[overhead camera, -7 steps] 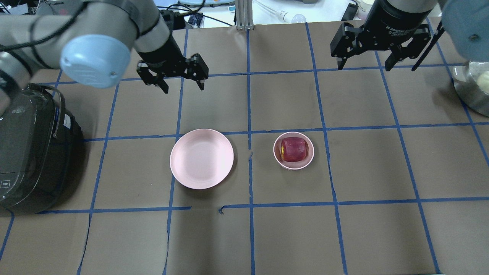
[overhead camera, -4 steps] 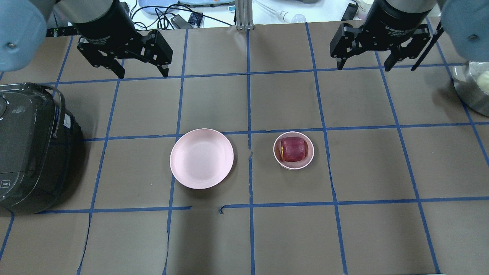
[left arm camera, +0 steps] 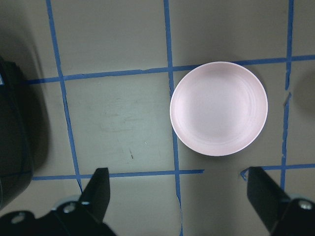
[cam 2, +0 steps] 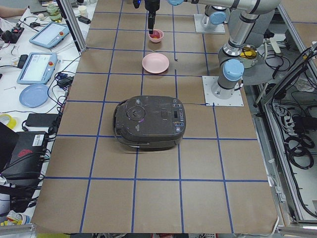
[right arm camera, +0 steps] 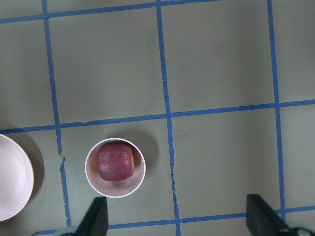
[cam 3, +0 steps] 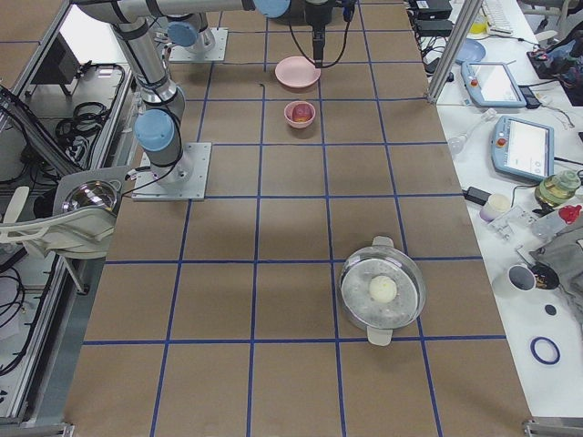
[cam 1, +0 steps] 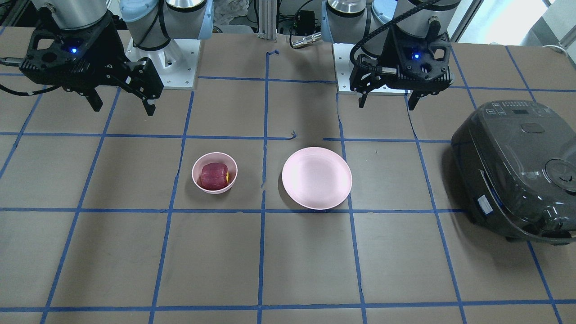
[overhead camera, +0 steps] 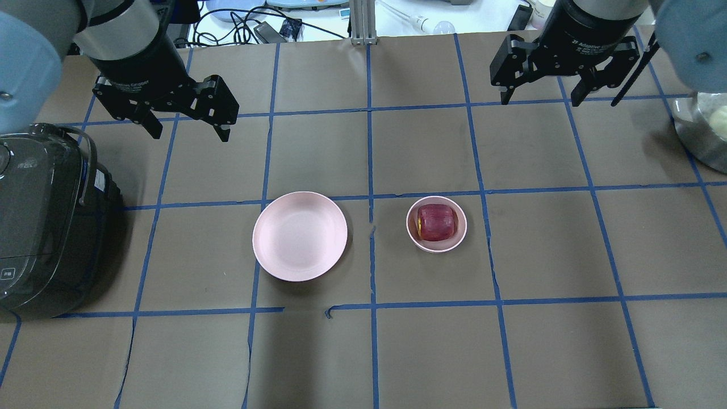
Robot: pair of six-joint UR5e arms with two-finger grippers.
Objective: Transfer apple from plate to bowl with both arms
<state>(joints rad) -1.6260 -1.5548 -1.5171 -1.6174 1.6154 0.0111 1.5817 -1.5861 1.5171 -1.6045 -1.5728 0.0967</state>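
Sitting inside the bowl (overhead camera: 448, 245), the apple (overhead camera: 436, 222) lies on its side, its yellow end turned toward the plate (overhead camera: 300, 236), which holds nothing. So the transfer looks done, and I judge that no further grasp is called for.

The right claw (overhead camera: 540, 101) hangs high above the table (overhead camera: 568, 341) with its fingers spread wide and nothing between them. The bowl lies below it, off toward the left claw's side (its wrist view shows bowl and apple low down, nearer one finger than the other). The left claw (overhead camera: 189, 134) is likewise spread and holds nothing. The plate lies below it, on the side toward the right claw, and a dark cooker (overhead camera: 45, 221) sits on its other side.

Of the two, the right claw is the nearer to the apple, should it need touching again.

On the right claw's black body the white lettering is too small to read. The left claw carries similar lettering, too blurred to make out. The cooker's labels and panel print are too small to read.
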